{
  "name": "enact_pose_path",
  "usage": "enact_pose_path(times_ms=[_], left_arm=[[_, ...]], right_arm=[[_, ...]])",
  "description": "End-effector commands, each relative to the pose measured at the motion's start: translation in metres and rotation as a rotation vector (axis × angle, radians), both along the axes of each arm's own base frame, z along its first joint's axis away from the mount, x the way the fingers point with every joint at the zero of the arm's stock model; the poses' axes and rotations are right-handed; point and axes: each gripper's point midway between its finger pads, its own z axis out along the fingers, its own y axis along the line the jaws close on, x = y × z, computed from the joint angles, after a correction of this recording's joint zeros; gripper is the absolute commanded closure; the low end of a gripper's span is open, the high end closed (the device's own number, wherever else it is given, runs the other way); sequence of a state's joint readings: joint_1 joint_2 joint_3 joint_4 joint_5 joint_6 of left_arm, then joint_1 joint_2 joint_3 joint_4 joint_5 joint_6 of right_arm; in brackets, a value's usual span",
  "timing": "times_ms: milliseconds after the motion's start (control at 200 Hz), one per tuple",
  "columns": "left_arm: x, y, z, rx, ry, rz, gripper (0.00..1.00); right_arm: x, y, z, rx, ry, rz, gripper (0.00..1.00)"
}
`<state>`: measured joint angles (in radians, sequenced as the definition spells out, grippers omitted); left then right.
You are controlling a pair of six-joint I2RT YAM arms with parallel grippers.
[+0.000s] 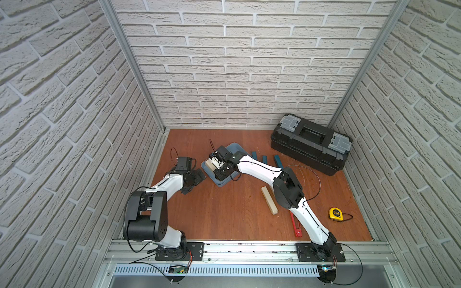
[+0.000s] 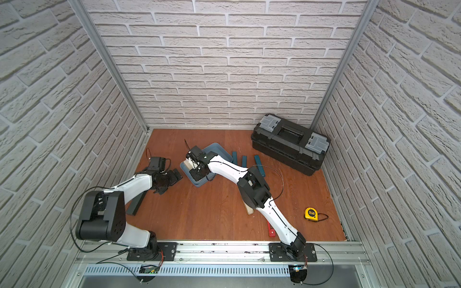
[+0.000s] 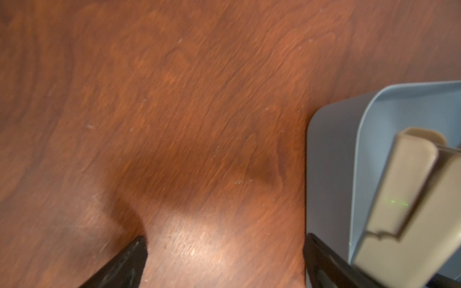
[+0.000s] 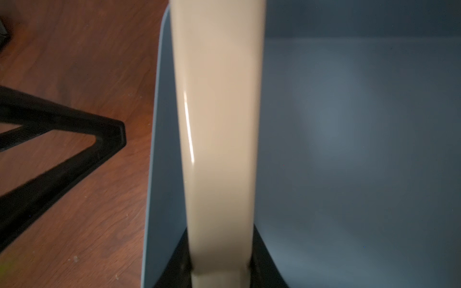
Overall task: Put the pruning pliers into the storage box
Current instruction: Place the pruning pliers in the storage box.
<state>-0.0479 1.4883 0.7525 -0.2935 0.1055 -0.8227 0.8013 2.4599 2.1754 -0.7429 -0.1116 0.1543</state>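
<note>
The pruning pliers lie red and flat on the wooden table near the front, partly hidden under my right arm; neither gripper touches them. The light blue storage box sits mid-table. Over its left side my right gripper is shut on a beige bar. Just left of the box, low over bare wood, my left gripper stands open and holds nothing.
A black toolbox with grey latches stands at the back right. Three teal bars lie right of the box. Another beige bar lies mid-table, a yellow tape measure at the right, a dark grey bar under my left arm.
</note>
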Motion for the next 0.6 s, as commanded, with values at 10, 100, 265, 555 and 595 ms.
enact_pose_path(times_ms=[10,100,265,555,595], left_arm=[[0.011,-0.001,0.005,-0.011,-0.034,-0.004,0.02],[0.010,-0.001,0.004,-0.011,-0.032,-0.006,0.02],[0.009,-0.002,0.001,-0.019,-0.028,-0.004,0.02],[0.010,-0.003,0.000,-0.021,-0.028,-0.004,0.02],[0.010,-0.003,0.000,-0.023,-0.029,-0.004,0.02]], right_arm=[[0.001,0.008,0.003,0.022,0.012,-0.001,0.97],[-0.001,0.007,0.000,0.011,0.021,0.004,0.97],[-0.004,0.007,-0.006,0.002,0.038,0.006,0.97],[-0.007,0.006,-0.008,-0.003,0.053,0.015,0.95],[-0.007,0.006,-0.008,-0.001,0.054,0.016,0.94]])
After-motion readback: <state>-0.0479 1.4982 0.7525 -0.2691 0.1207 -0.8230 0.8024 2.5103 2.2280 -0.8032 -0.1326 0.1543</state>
